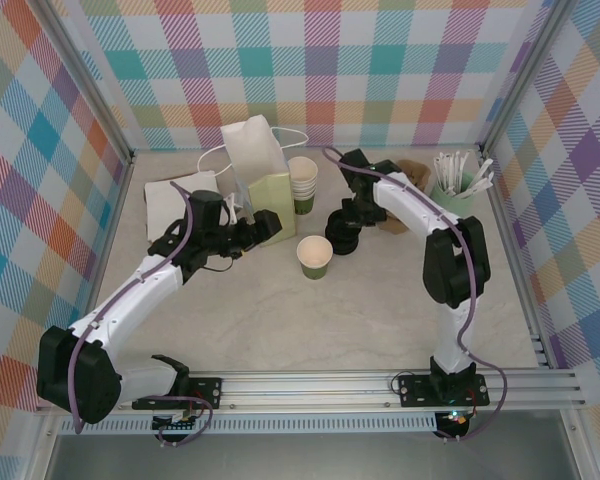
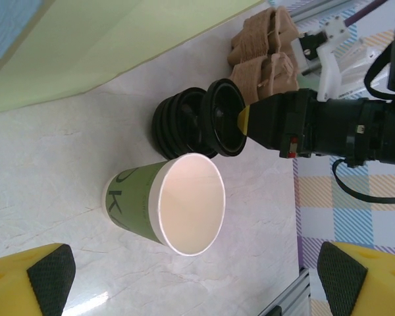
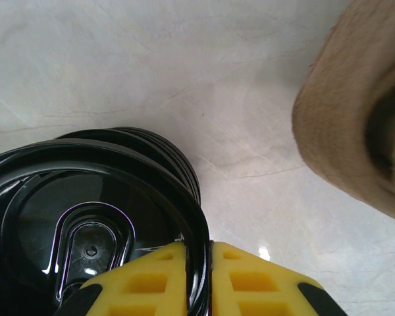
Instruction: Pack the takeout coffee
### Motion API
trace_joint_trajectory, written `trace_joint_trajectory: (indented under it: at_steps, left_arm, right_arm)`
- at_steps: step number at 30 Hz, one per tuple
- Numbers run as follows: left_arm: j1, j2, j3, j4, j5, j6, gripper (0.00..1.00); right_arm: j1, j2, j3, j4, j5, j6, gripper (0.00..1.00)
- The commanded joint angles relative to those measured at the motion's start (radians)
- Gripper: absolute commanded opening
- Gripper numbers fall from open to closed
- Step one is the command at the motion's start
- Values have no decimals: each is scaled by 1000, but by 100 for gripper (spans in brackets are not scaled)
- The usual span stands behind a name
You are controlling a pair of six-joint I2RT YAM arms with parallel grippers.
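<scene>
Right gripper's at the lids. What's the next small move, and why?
Probably raise the right gripper a little, to bring its lid clear. It is shut on the rim of one black lid at the top of the lid stack, and the green cup stands open and lidless on the table nearby.

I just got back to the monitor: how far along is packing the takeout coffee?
Done: one green cup stands alone, open, no lid. In hand: the right gripper pinches a black lid by its rim at the lid stack. Left: lid onto cup, cup into the bag; the left gripper is open beside the bag.
</scene>
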Motion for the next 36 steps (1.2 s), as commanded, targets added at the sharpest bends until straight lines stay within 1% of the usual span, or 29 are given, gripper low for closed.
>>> trace_joint_trajectory:
  at_steps: [1,6,10,14,20,25,30,34,36]
  left_arm:
    - [-18,-4,54,7,31,-13,96]
    - [-46,18,103,17,56,-21,95]
    - [-85,55,146,39,59,-31,95]
    - [-128,124,204,72,69,-37,95]
    - [-201,251,306,102,65,-38,96]
    - [-245,337,361,135,70,-54,95]
    - [-277,398,399,156,75,-63,92]
    - [-288,428,413,155,72,-64,85]
    - [-288,435,418,155,69,-62,79]
  right_arm:
    - [0,-106,-22,4,18,1,15]
    - [0,-221,-86,51,-4,6,15]
    - [1,-334,-172,114,-33,6,15]
    - [3,-436,-257,165,-60,2,14]
    - [4,-551,-359,222,-105,14,14]
    - [7,-605,-406,250,-138,30,14]
    - [16,-616,-416,267,-175,41,13]
    - [26,-612,-416,279,-194,50,13]
    - [31,-609,-416,283,-199,54,13]
